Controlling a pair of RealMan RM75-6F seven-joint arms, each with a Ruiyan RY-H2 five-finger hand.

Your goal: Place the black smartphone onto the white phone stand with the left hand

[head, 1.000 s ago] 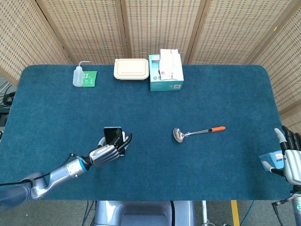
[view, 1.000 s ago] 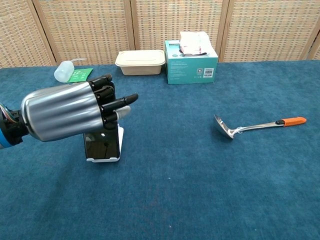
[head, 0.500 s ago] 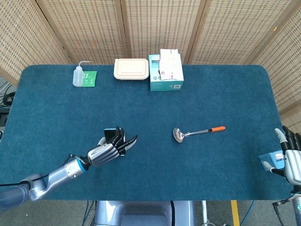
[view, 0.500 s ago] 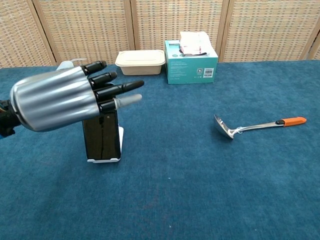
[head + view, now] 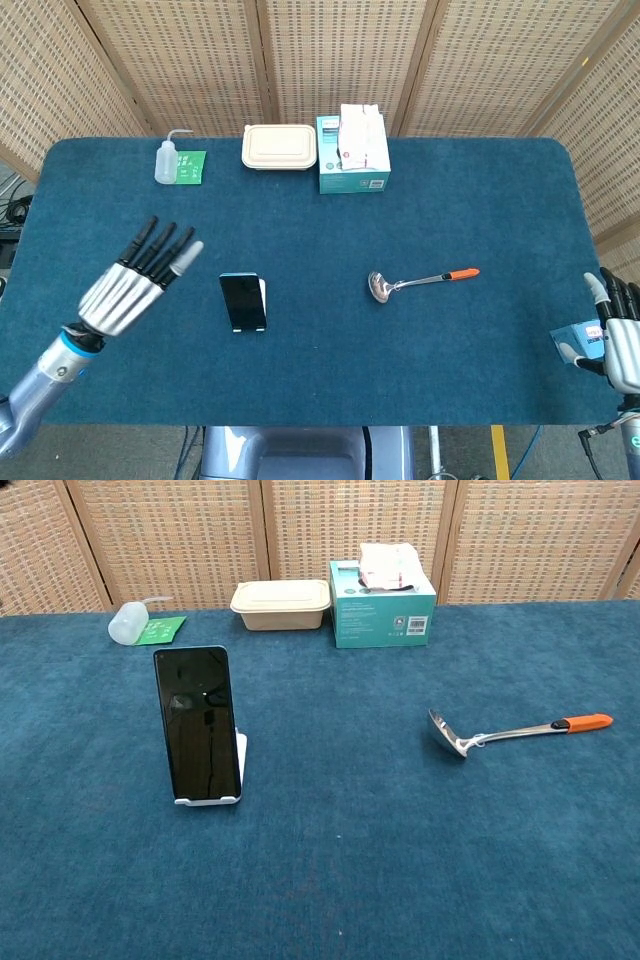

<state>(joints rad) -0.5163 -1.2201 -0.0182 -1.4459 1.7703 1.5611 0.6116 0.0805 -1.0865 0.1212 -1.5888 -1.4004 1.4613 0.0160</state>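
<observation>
Bright, even light; sharp focus

Black smartphone [image 5: 198, 723], white stand [image 5: 238, 770], teal box [image 5: 382, 611], orange-handled ladle [image 5: 515, 731], blue cloth [image 5: 400, 860].

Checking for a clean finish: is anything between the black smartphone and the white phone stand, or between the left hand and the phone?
Nothing visible. The black smartphone already stands upright on the white phone stand. The left hand is off to its left, fingers spread, bare cloth between.

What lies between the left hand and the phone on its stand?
Nothing: in the head view only bare blue tabletop separates the left hand, fingers spread, from the phone.
</observation>
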